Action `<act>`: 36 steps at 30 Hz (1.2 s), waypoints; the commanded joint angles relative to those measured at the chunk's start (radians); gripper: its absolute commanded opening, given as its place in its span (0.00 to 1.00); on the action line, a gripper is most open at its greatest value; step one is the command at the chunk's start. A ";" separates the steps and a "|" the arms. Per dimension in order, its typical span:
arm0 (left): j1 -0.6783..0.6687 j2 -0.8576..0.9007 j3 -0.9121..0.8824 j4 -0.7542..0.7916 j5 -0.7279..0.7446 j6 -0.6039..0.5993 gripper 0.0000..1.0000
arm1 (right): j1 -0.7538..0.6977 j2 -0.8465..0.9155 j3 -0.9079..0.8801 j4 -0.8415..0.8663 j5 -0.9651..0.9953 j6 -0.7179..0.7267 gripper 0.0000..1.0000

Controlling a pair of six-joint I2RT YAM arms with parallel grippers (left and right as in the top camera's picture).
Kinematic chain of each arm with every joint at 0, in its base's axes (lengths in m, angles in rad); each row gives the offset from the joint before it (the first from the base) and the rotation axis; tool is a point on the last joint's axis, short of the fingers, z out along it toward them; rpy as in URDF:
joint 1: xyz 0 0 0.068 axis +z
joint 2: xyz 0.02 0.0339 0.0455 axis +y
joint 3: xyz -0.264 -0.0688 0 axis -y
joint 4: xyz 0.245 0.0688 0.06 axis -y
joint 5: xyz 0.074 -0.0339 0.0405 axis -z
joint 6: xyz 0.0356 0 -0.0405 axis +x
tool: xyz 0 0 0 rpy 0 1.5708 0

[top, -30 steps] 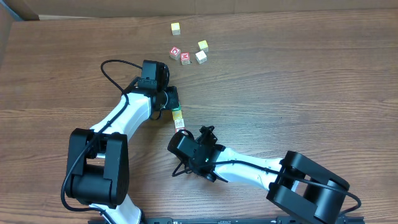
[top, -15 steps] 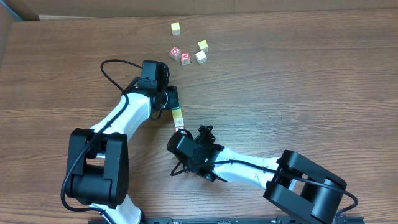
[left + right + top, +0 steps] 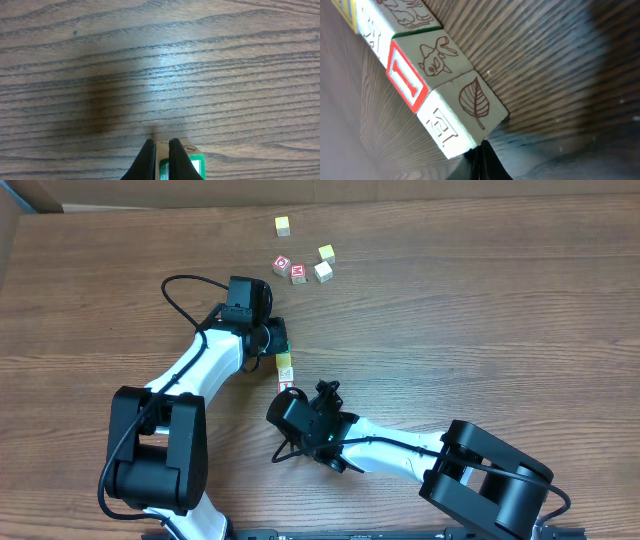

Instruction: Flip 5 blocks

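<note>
Blocks lie rowed between left gripper and right gripper, apparently touching.

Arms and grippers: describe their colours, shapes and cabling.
Both the left arm and right arm have white links between bulky black joints. A black cable loops off the left. The left gripper and right gripper have slim, dark, tapered fingers.

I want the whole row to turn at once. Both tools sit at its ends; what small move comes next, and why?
Probably press the tools slightly toward each other before rolling. The shut left tool meets the green block at one end of the row; the shut right tool touches the leaf block at the other, so a firmer pinch should hold it together.
</note>
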 commanded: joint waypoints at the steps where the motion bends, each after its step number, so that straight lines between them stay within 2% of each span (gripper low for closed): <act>1: -0.008 0.000 -0.005 0.003 -0.015 -0.006 0.04 | 0.003 0.006 0.017 0.024 -0.043 -0.021 0.04; 8: -0.005 -0.001 0.044 0.003 -0.015 -0.007 0.05 | -0.005 -0.017 0.017 0.050 -0.158 -0.093 0.04; 12: -0.003 -0.001 0.115 -0.014 -0.015 -0.012 0.06 | -0.005 -0.060 0.017 0.049 -0.161 -0.195 0.04; 17: 0.025 -0.001 0.266 -0.147 -0.018 -0.066 0.09 | -0.048 -0.144 0.017 0.006 -0.158 -0.414 0.04; 20: 0.062 -0.001 0.356 -0.250 -0.019 -0.109 0.11 | -0.117 -0.204 0.017 -0.101 -0.159 -0.524 0.04; 22: 0.090 -0.001 0.401 -0.303 -0.018 -0.116 0.15 | -0.179 -0.243 0.017 -0.178 -0.162 -0.610 0.04; 25: 0.138 -0.001 0.440 -0.367 -0.023 -0.115 0.28 | -0.289 -0.292 0.017 -0.283 -0.166 -0.792 0.12; 28: 0.186 -0.001 0.443 -0.401 -0.023 -0.115 0.63 | -0.399 -0.317 0.017 -0.375 -0.166 -1.010 0.26; 29: 0.204 -0.001 0.442 -0.412 -0.023 -0.115 0.74 | -0.439 -0.318 0.017 -0.406 -0.166 -1.092 0.28; 31: 0.237 -0.001 0.442 -0.430 -0.022 -0.111 0.84 | -0.514 -0.317 0.017 -0.463 -0.165 -1.217 0.34; 33: 0.267 -0.001 0.442 -0.445 -0.022 -0.110 0.94 | -0.585 -0.317 0.017 -0.498 -0.165 -1.315 0.49; 36: 0.290 -0.001 0.442 -0.462 -0.022 -0.074 0.96 | -0.669 -0.317 0.017 -0.517 -0.165 -1.408 0.71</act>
